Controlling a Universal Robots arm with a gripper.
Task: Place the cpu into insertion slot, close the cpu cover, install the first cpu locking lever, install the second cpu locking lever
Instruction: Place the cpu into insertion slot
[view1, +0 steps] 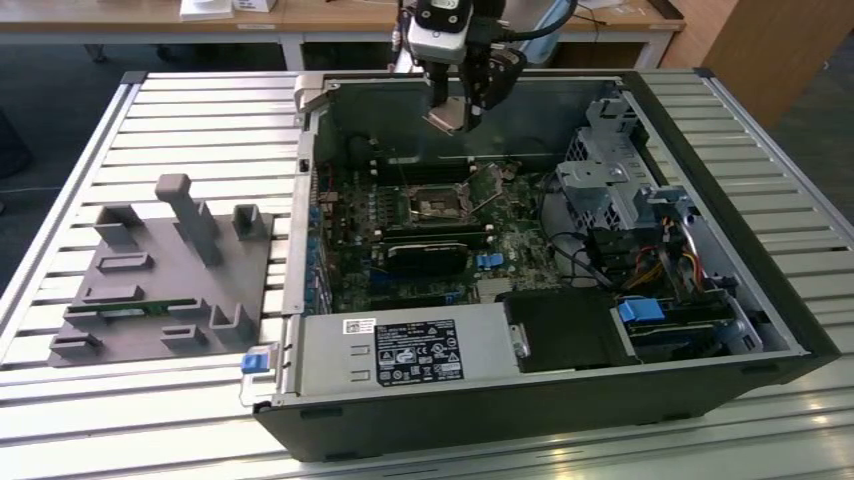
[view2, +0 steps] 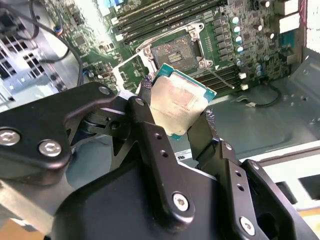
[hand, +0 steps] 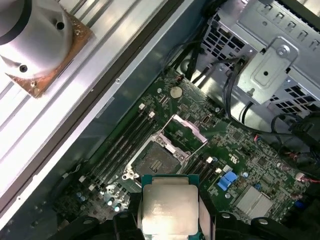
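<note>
Exterior view: at the exterior view's left, a grey moulded holder (view1: 160, 270) rests on a slatted metal tabletop (view1: 200, 110). Just beside it, toward the middle, an open computer case (view1: 534, 420) lies on its side. A labelled power supply (view1: 400, 352) sits at its near edge, and a green motherboard (view1: 360, 210) covers its floor. The insertion slot (view1: 437, 203) sits uncovered in the middle of that board. Above the far part of the case hangs the claw (view1: 457, 112), pinching the cpu (view1: 449, 120) well above the slot. At the exterior view's right, inside the case, stand a metal drive cage (view1: 607, 180) and a bundle of cables (view1: 667, 270).

In the second wrist view, two black fingers (view2: 152, 135) grip the cpu (view2: 180, 102) by opposite edges. It is tilted, with its dull silver top showing.

In the first wrist view, the cpu cover (hand: 190, 129) stands swung up beside the slot (hand: 152, 161), and the chip hangs apart from both.
</note>
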